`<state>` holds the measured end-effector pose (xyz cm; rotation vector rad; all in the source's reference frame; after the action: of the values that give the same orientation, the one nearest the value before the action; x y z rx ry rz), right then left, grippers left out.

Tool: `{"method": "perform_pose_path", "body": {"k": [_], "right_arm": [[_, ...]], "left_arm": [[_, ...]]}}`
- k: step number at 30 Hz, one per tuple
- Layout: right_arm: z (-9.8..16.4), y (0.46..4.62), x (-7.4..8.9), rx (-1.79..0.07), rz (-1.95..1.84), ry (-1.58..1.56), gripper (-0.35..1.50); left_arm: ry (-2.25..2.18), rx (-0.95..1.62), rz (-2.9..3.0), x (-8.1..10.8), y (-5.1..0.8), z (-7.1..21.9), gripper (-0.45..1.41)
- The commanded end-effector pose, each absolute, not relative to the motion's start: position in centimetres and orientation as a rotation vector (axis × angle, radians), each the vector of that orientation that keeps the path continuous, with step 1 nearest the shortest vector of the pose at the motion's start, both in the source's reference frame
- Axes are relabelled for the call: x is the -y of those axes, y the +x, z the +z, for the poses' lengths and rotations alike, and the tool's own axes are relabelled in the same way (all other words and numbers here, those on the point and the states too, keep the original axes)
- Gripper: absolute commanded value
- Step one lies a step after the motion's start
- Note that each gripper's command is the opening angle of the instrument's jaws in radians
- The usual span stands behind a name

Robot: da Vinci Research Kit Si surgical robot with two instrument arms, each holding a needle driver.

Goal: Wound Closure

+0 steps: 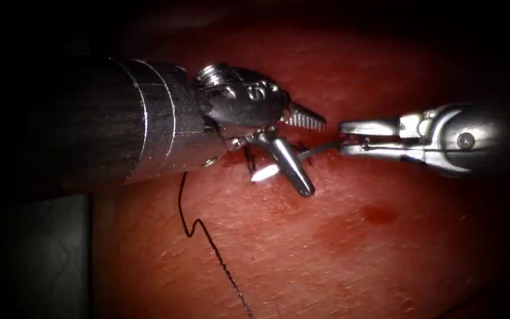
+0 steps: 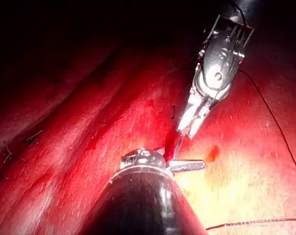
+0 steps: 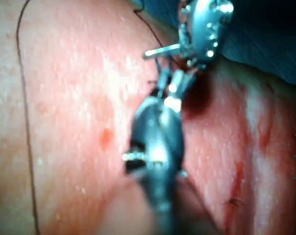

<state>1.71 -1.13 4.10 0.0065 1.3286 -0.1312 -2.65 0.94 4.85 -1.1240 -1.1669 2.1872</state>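
right gripper [image 1: 345, 142] grips needle [image 1: 317, 150] – tip hidden

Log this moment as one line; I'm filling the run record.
left tool: jaws open, holds nothing | right tool: shut on needle | needle: at the cut, between the tools | thread: on tissue

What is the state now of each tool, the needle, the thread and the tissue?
left tool: jaws spread wide open, holding nothing.
right tool: jaws shut on the needle.
needle: held at one end by the right tool, its other end towards the cut under the left tool; whether it is in the tissue, I cannot tell.
thread: slack, lying in bends on the tissue.
tissue: wet with red fluid.
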Motion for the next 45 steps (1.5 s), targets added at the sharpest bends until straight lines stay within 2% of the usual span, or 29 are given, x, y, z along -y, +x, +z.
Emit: {"method": "perform_pose_path", "body": {"k": [1,4,8,11,15,16,17,22,24,25,26,29,31,36,42,45], "right_arm": [[4.13,1.80,1.21,-1.330,-0.136,0.011,-0.35],[4.10,1.81,1.24,-1.326,-0.154,0.011,-0.35],[4.07,1.84,1.26,-1.322,-0.172,0.011,-0.35],[4.04,1.85,1.28,-1.325,-0.178,0.008,-0.35],[4.03,1.85,1.27,-1.323,-0.179,0.010,-0.35],[4.03,1.85,1.28,-1.323,-0.179,0.010,-0.35],[4.03,1.85,1.28,-1.323,-0.180,0.010,-0.35],[4.05,1.86,1.31,-1.324,-0.154,0.024,-0.35],[4.05,1.88,1.32,-1.298,-0.077,0.067,0.29],[4.06,1.89,1.32,-1.288,-0.031,0.080,0.76],[4.06,1.90,1.33,-1.285,-0.013,0.076,0.93],[4.07,1.92,1.34,-1.275,0.067,0.069,1.21],[4.07,1.92,1.34,-1.270,0.123,0.062,1.28],[4.07,1.90,1.36,-1.279,0.239,0.042,1.31],[4.08,1.78,1.34,-1.315,0.431,0.024,1.20],[4.12,1.71,1.30,-1.319,0.528,0.001,1.20]], "left_arm": [[-1.096,1.171,2.196,-0.97,-2.69,4.93,0.64],[-1.043,1.193,2.190,-1.02,-2.67,5.00,0.49],[-0.983,1.216,2.134,-1.06,-2.66,5.05,-0.01],[-0.946,1.225,2.107,-1.06,-2.68,5.09,-0.18],[-0.891,1.255,2.151,-0.95,-2.70,5.13,-0.23],[-0.879,1.274,2.161,-0.91,-2.70,5.13,-0.38],[-0.872,1.284,2.168,-0.89,-2.70,5.13,-0.45],[-0.882,1.310,2.171,-0.89,-2.70,5.12,-0.45],[-0.907,1.306,2.156,-0.91,-2.72,5.11,-0.45],[-0.927,1.298,2.144,-0.91,-2.73,5.10,-0.45],[-0.942,1.283,2.137,-0.91,-2.73,5.09,-0.45],[-0.987,1.246,2.106,-0.91,-2.76,5.04,-0.45],[-1.025,1.210,2.079,-0.92,-2.78,5.01,-0.45],[-1.125,1.113,2.028,-0.90,-2.81,4.92,-0.45],[-1.257,0.982,1.915,-0.82,-2.81,4.84,-0.45],[-1.292,0.924,1.884,-0.78,-2.76,4.83,-0.45]]}}
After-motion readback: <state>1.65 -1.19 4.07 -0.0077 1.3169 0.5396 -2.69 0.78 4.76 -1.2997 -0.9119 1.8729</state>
